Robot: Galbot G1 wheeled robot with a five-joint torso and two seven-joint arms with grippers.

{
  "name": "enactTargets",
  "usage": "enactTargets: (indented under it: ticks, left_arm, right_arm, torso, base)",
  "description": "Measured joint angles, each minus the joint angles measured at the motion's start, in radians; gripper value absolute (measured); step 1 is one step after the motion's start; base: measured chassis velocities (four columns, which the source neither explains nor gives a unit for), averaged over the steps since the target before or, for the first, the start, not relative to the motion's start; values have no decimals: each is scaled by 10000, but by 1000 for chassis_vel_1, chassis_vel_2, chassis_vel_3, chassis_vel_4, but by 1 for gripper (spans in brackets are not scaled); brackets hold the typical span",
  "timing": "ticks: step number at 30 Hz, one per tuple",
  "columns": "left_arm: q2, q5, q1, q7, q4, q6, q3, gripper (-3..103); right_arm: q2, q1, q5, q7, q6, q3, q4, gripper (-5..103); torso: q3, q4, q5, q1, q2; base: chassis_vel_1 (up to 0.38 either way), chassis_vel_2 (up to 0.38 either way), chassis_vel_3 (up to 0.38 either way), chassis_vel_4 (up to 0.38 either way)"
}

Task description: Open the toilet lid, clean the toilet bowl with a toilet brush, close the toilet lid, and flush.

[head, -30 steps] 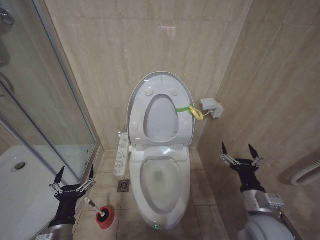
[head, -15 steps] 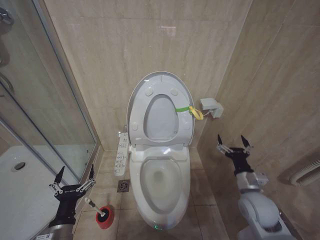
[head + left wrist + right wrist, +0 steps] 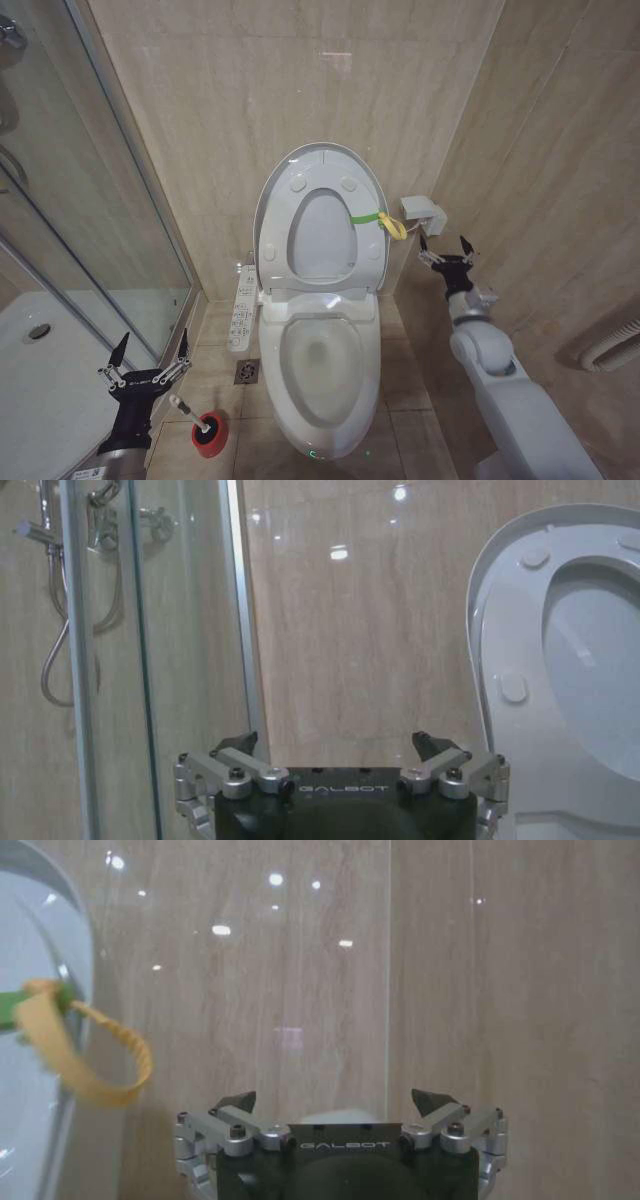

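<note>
White toilet lid (image 3: 322,215) stands raised; at its 3 o'clock my right gripper (image 3: 445,246) hovers, jaws wide; left gripper (image 3: 146,348) likewise, beside toilet brush (image 3: 198,424).

"GALBOT" on both end effectors' bases (image 3: 343,789) (image 3: 343,1146)

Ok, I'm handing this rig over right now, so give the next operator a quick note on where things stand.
Left gripper: open, empty, low by the shower glass, above the toilet brush.
Right gripper: open, empty, raised to the right of the toilet lid, near its yellow loop.
Brush sits in its red holder on the floor, left of the toilet bowl.
Done: lid up, seat up.
Left: close the lid, flush.
</note>
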Motion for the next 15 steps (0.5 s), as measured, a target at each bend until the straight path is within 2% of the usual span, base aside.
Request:
enactTargets:
  ticks: [6, 15]
  left_arm:
    - [0, 0, 0, 1, 0, 0, 1, 100]
    - [0, 0, 0, 1, 0, 0, 1, 100]
  right_arm:
    - [89, 1549, 97, -6, 93, -490, -1090, 100]
    - [348, 2879, 25, -82, 311, -1056, -2388, 100]
  torso:
    - [0, 2, -3, 1, 0]
    - [-1, 2, -3, 0, 0]
  base:
    - [0, 0, 0, 0]
    - [0, 0, 0, 0]
